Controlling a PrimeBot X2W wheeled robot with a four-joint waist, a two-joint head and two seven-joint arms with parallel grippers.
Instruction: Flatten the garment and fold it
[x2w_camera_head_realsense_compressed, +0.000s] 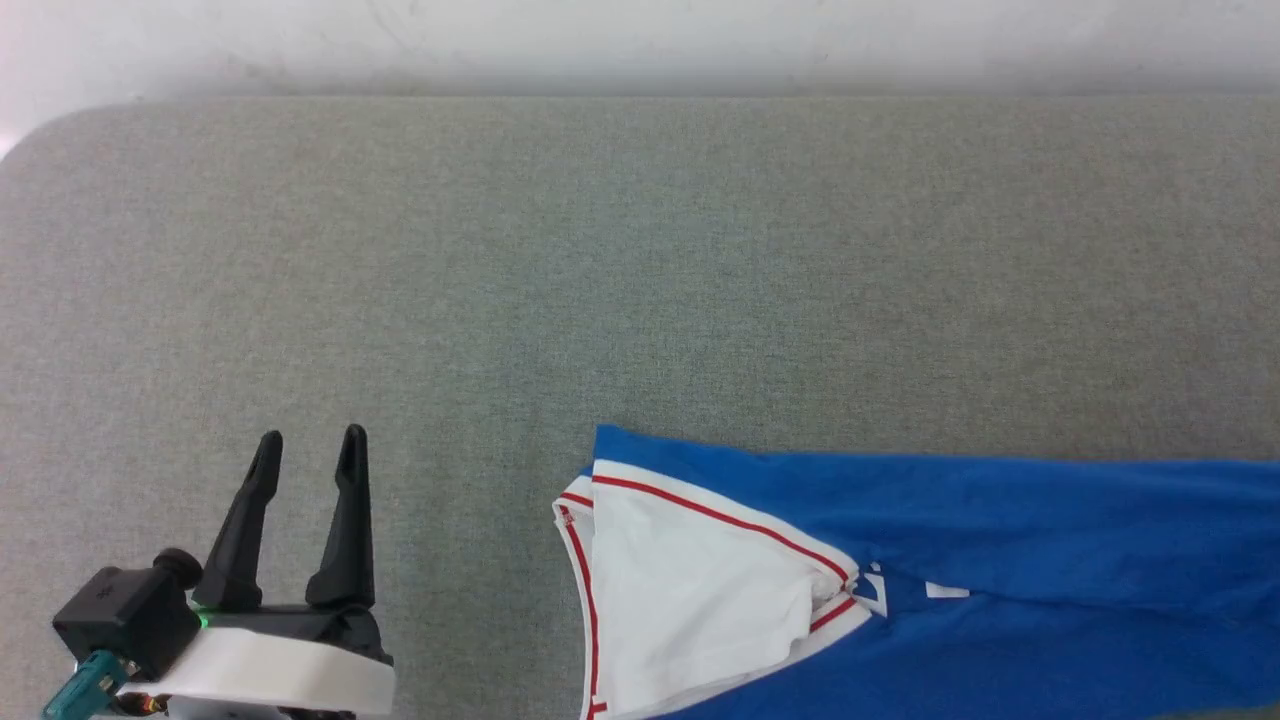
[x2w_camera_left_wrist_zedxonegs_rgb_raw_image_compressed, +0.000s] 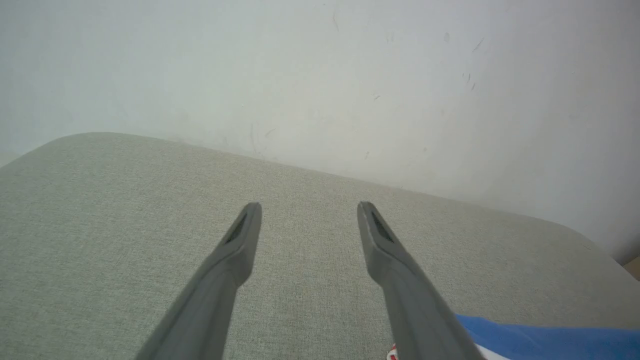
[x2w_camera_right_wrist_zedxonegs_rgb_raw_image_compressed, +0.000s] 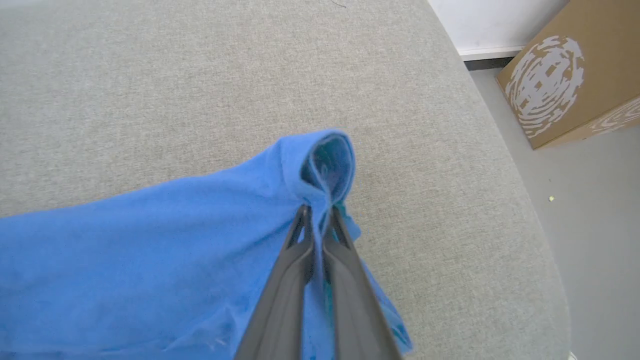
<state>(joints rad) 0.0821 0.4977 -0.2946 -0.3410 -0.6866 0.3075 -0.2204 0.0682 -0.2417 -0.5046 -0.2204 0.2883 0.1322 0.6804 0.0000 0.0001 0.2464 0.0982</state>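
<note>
The blue garment (x2w_camera_head_realsense_compressed: 1000, 540) lay bunched along the grey surface's (x2w_camera_head_realsense_compressed: 600, 250) near edge. The right gripper (x2w_camera_right_wrist_zedxonegs_rgb_raw_image_compressed: 317, 212) pinched a hem fold toward the surface's right end; the left gripper (x2w_camera_head_realsense_compressed: 311, 437) hovered spread and empty over its near-left corner. With one corner held, a pull risked dragging the cloth off the surface unflattened.

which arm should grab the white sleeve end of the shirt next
Left. The left end effector is open and empty over the table beside the white sleeve, while the right end effector is shut on the garment at its blue edge.
</note>
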